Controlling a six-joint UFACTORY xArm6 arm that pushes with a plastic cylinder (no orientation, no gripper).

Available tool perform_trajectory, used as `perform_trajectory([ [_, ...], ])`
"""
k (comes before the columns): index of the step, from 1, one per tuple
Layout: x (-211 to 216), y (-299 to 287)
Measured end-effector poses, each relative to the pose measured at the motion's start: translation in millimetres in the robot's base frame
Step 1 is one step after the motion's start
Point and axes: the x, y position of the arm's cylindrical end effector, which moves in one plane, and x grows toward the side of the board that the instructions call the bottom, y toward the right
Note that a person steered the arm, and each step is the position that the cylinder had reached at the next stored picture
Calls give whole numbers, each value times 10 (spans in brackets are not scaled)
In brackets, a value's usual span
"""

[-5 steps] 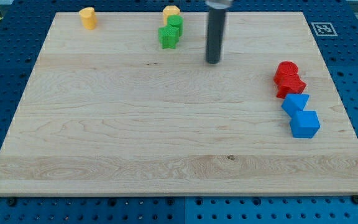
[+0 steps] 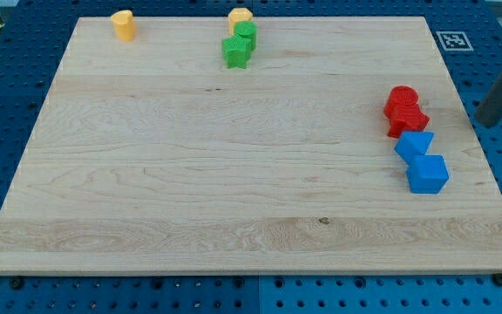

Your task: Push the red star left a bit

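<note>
The red star (image 2: 408, 120) lies near the board's right edge, touching a red round block (image 2: 401, 98) just above it. My tip (image 2: 485, 123) is at the view's right edge, off the board's right side, well to the right of the red star and about level with it. Below the star sit two blue blocks, one (image 2: 414, 144) touching the star's lower side and a blue cube (image 2: 427, 173) below that.
A green star (image 2: 236, 52) and a green block (image 2: 246, 33) sit at the top middle under a yellow block (image 2: 240, 16). Another yellow block (image 2: 124, 24) is at the top left. A fiducial tag (image 2: 451, 40) marks the top right corner.
My tip has moved from the top middle of the board, right of the green blocks, far to the right and down, past the board's right edge. No block has moved.
</note>
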Motion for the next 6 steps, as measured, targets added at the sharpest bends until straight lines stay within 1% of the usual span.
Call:
perform_trajectory([
  [1, 122, -178],
  [2, 123, -178],
  [3, 133, -303],
  [6, 108, -1065],
])
